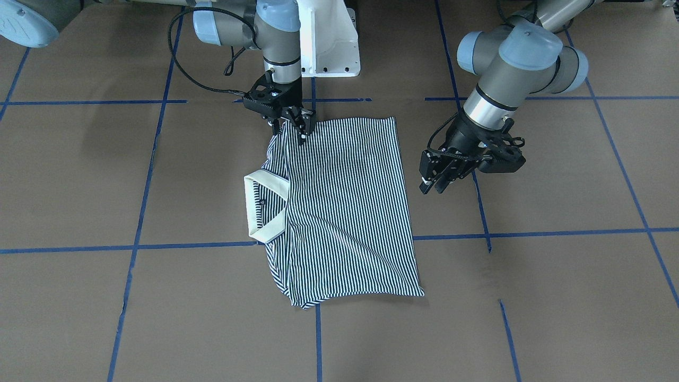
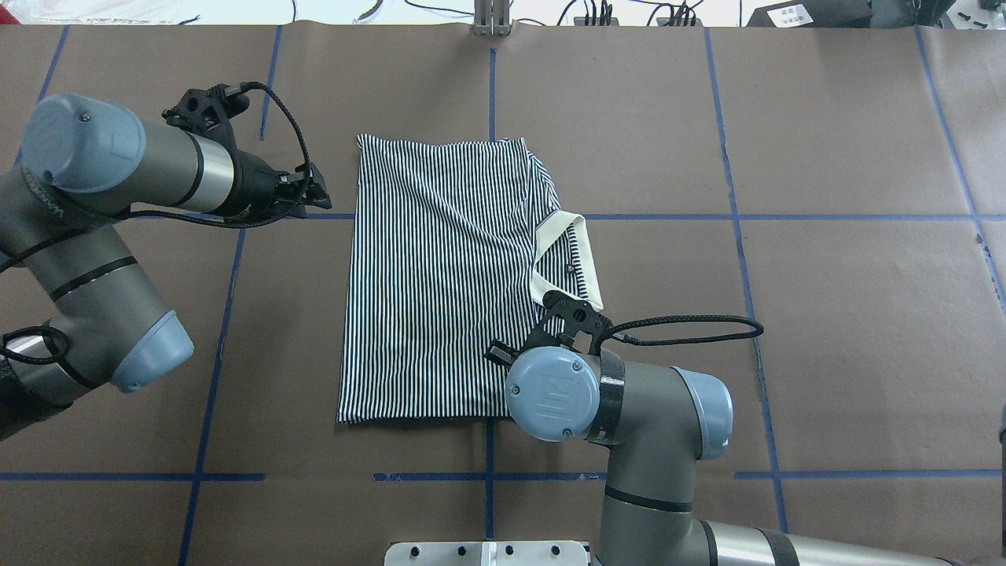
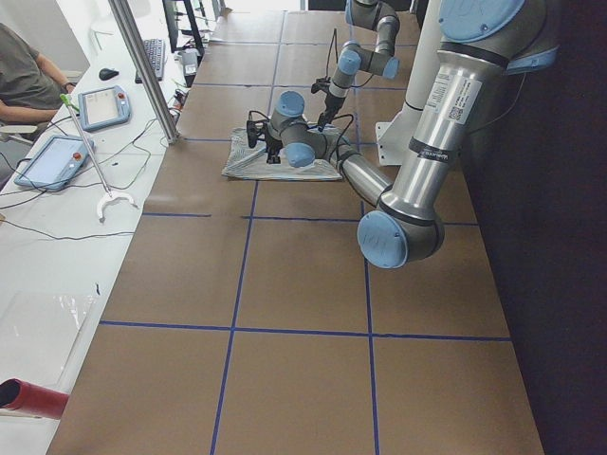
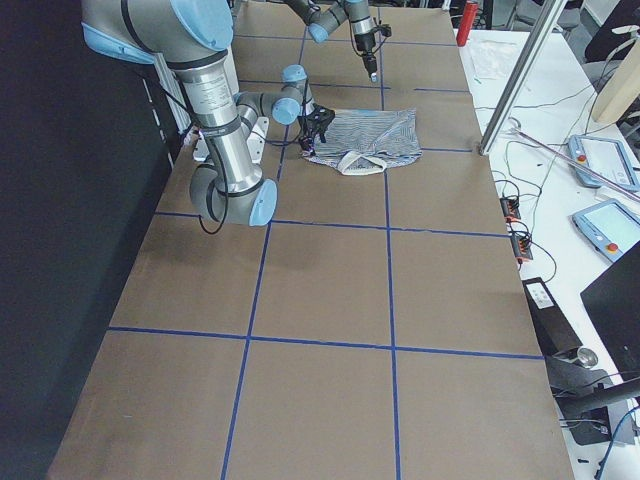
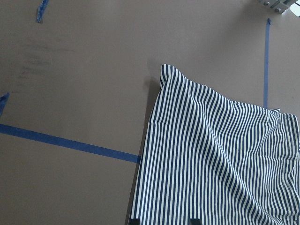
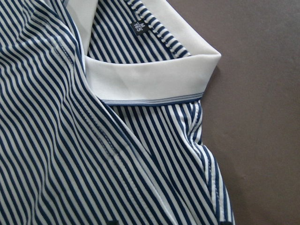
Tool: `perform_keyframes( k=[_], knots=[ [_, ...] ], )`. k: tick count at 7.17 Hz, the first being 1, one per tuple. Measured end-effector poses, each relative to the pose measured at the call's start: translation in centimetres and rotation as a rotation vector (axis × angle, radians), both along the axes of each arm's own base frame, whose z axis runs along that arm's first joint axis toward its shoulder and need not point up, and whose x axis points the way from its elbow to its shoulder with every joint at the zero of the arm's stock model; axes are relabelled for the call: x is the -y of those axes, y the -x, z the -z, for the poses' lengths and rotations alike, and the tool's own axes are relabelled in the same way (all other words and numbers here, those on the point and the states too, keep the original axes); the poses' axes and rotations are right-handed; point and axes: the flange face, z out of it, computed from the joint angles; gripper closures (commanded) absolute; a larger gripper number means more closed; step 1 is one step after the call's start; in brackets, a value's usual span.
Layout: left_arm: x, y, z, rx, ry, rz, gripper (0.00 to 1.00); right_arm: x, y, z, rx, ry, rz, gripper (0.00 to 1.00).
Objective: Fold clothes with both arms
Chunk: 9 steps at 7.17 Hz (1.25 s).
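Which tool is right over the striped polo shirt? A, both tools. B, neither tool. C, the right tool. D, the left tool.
C: the right tool sits over the polo shirt's corner beside the cream collar, while the left tool hangs off to the shirt's side over the brown table.

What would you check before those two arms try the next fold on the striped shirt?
1. Striped shirt spread on the table, no sleeve sticking out: ok.
2. Right gripper at the shoulder corner beside the collar: ok.
3. Right jaws closed on cloth: not ok; they look apart.
4. Left gripper over the shirt: not ok; it hangs beside the shirt's edge, jaws apart.
5. Fabric smooth: not ok; a diagonal crease crosses it.
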Motion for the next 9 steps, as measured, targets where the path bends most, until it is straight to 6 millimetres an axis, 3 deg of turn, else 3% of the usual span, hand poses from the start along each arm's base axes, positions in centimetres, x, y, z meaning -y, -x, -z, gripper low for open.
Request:
perform_keyframes(
  k=[3, 7, 8, 9],
  knots=[
    [0.0, 0.0, 0.1, -0.002, -0.001, 0.0, 0.54, -1.3, 0.5, -1.0, -0.009, 0.02, 0.001, 0.41],
    [-0.5, 0.5, -0.4, 0.002, 0.003, 0.001, 0.54, -2.1, 0.3, -1.1, -0.005, 0.024, 0.004, 0.4],
    [-0.6, 0.6, -0.5, 0.002, 0.004, 0.001, 0.54, -2.3, 0.4, -1.5, -0.01, 0.03, 0.0, 0.44],
    [-0.6, 0.6, -0.5, 0.002, 0.004, 0.001, 0.54, -2.5, 0.4, -1.7, -0.012, 0.035, -0.002, 0.91]
  ],
)
